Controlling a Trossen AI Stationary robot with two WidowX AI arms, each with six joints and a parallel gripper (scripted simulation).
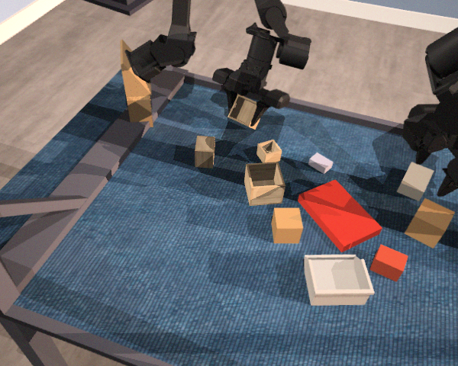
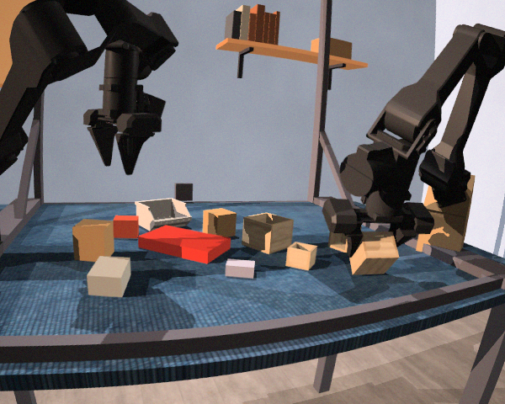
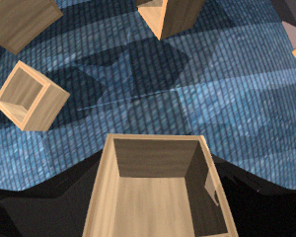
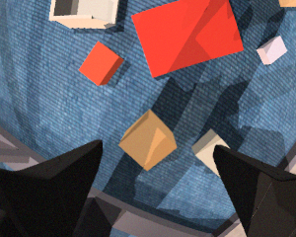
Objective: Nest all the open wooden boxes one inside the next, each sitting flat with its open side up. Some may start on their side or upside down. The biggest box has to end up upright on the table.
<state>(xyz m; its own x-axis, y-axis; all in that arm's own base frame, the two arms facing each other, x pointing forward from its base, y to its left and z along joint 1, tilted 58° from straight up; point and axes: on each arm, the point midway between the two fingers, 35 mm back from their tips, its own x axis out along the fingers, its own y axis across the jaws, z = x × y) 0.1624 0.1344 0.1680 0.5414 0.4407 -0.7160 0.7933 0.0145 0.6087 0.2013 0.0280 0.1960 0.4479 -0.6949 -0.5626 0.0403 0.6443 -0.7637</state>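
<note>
The left gripper (image 1: 244,113) (image 2: 374,250) (image 3: 160,197) is shut on a wooden box (image 1: 246,110) (image 2: 374,258) (image 3: 153,202), tilted and raised a little above the table. The largest open box (image 1: 266,194) (image 2: 280,235) (image 3: 20,22) stands upright, open side up. A small open box (image 1: 269,155) (image 2: 300,257) (image 3: 49,105) stands upright beside it. Another box (image 1: 204,155) (image 2: 337,241) (image 3: 182,19) lies on its side, its opening turned away from the top camera. The right gripper (image 1: 430,178) (image 2: 118,169) (image 4: 158,146) is open and empty, above the blocks.
A red slab (image 1: 337,214) (image 4: 187,37), white bin (image 1: 333,298), orange block (image 1: 286,226), red block (image 1: 388,263) (image 4: 101,63), tan block (image 1: 430,222) (image 4: 148,143), beige block (image 1: 414,180) and lilac block (image 1: 320,162) (image 2: 240,268) are spread around. A tall wooden piece (image 1: 138,98) stands by the frame.
</note>
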